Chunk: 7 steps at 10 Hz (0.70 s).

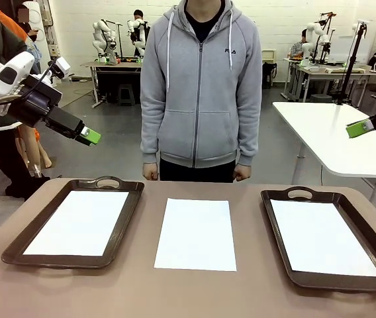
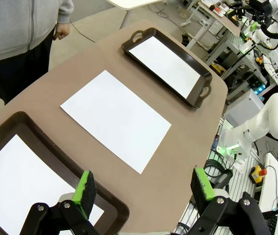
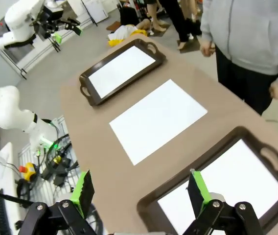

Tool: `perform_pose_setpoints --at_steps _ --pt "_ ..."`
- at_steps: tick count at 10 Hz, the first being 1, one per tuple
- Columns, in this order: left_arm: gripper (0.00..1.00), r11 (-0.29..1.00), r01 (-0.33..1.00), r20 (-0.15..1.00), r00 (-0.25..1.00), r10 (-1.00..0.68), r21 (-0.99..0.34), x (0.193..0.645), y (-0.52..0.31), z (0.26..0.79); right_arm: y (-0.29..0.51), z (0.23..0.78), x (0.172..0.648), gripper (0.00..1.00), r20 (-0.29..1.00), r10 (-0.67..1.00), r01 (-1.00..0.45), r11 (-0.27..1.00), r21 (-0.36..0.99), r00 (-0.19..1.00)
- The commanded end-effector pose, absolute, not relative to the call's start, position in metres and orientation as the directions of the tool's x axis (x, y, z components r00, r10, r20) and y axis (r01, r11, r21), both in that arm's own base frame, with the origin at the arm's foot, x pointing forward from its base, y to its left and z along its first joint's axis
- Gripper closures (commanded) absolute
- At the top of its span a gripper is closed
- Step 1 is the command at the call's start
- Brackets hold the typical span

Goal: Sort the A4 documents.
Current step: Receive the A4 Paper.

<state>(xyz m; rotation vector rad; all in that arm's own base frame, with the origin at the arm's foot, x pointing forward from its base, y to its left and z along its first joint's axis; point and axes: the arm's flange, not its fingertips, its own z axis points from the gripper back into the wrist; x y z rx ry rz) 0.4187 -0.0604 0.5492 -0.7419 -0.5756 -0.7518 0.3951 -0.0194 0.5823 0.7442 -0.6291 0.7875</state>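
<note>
Left gripper point(image 1: 90, 136) and right gripper point(image 1: 357, 128): jaws wide, empty, high at the frame's side edges. Loose A4 document point(image 1: 196, 233) lies centre-frame on the desk point(image 1: 247, 291), between two trays point(image 1: 108, 180) — each holding a sheet point(image 1: 79, 222). Best bet: approach the near edge low, pinch gently.

Worktop point(image 1: 141, 291): brown, rounded corners.
Left tray point(image 1: 55, 260): dark brown, handled, at robot's left.
Right tray point(image 1: 347, 283): matching, at robot's right.
A4 document point(image 1: 196, 233): white, flat on bare worktop between trays, touching neither.
</note>
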Motion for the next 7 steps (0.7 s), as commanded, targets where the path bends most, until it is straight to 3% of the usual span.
perform_pose_setpoints --at_steps 1,5,7 --pt "0.00 0.503 0.776 0.691 0.600 -0.402 -0.381 0.4178 -0.0593 0.5497 -0.0162 0.5865 0.4079 0.00 0.680 0.405 -0.773 0.491 0.402 0.611" --pt "0.00 0.503 0.776 0.691 0.600 -0.402 -0.381 0.4178 -0.0593 0.5497 -0.0074 0.5863 0.4098 0.00 0.650 0.449 -0.780 0.476 0.407 0.613" --pt "0.00 0.503 0.776 0.691 0.600 -0.402 -0.381 0.4178 -0.0593 0.5497 -0.0117 0.5817 0.4092 0.00 0.693 0.403 -0.782 0.481 0.396 0.598"
